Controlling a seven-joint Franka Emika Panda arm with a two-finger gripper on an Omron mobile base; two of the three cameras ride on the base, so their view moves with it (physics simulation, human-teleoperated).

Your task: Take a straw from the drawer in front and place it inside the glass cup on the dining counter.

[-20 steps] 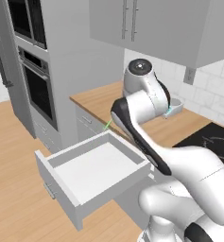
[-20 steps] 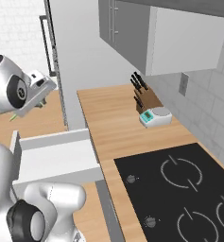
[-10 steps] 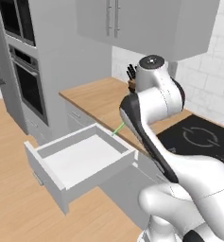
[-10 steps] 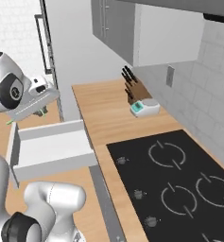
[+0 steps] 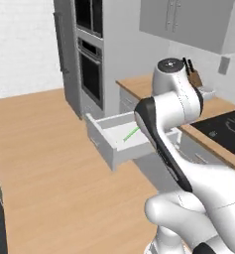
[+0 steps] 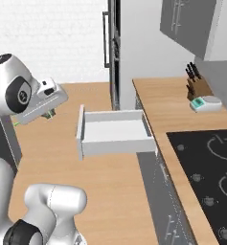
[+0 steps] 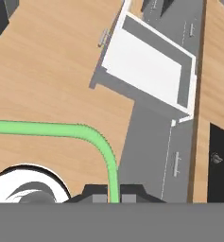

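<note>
Straw [image 7: 100, 142], one green piece, is pinched in the hand [image 7: 114, 193] over the floor beside one open drawer [image 7: 146, 66].

Even, bright rendered light — soft shadows, no glare — slightly coarse, jagged edges.

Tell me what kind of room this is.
A home kitchen, rendered: a built-in wall oven, a black hob set in a wood worktop, a knife block, and grey cabinets with one drawer pulled open.

Knife block [image 6: 197, 86] beside scale [image 6: 205, 104] (both near hob [image 6: 208, 179]).
</note>
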